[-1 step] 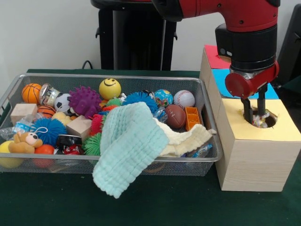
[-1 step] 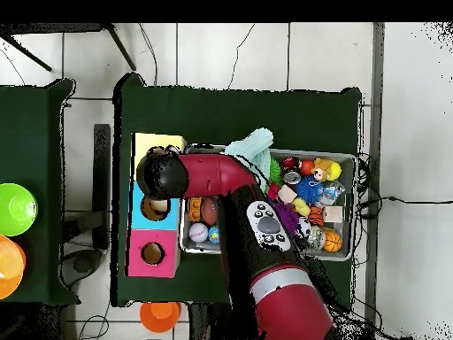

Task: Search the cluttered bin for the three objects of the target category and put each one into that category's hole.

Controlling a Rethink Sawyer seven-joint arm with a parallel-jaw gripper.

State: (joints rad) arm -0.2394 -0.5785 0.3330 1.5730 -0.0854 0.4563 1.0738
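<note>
Even, diffuse room light is filling the front view, coming mostly from above, and nothing is burning out. The pale wall [image 1: 47,33] at 11 o'clock is reading flat and shadowless. The mint cloth [image 1: 129,146] is throwing only a soft, faint shadow on the green table cover [image 1: 164,207] toward 6 o'clock, and the wooden box [image 1: 256,160] is darkening slightly along its base. Small highlights are glinting on the wire bin [image 1: 113,76] rim and on the glossy red arm [image 1: 244,14] at 1 o'clock. Focus is looking mildly soft throughout, with fine detail smearing among the toys. The overhead view is looking bright on the floor tiles [image 2: 265,53] at 12 o'clock, with the table cover reading very dark.
</note>
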